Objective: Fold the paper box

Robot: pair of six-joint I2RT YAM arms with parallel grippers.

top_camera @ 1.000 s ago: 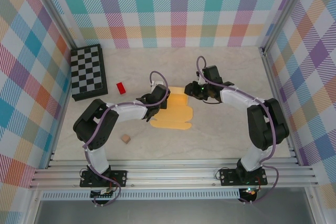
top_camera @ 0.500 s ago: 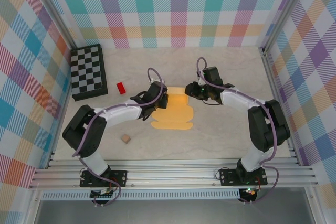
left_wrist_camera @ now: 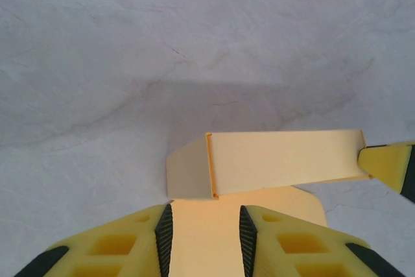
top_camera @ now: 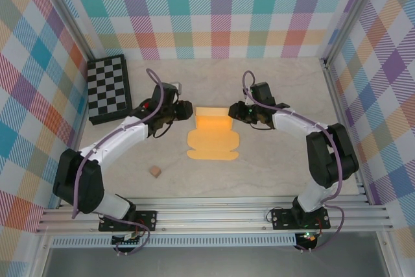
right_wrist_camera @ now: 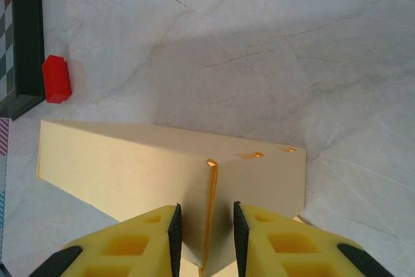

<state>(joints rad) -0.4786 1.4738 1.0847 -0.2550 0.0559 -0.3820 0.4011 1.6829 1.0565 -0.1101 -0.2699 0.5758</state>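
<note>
Where folded, the paper box (top_camera: 213, 141) — yellow-orange — stands upright.

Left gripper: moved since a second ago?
Yes. The left gripper has pulled left off the paper box, toward the chessboard.

A: What colour is the box (top_camera: 213, 135)?
B: Yellow-orange. The block (right_wrist_camera: 56, 79) is red, the cube (top_camera: 155, 171) tan.
A: And the board (top_camera: 109, 89)?
B: Black-and-grey checks. The walls (top_camera: 220, 11) are pastel plaid, the worktop (top_camera: 279, 160) pale and marbled.
</note>
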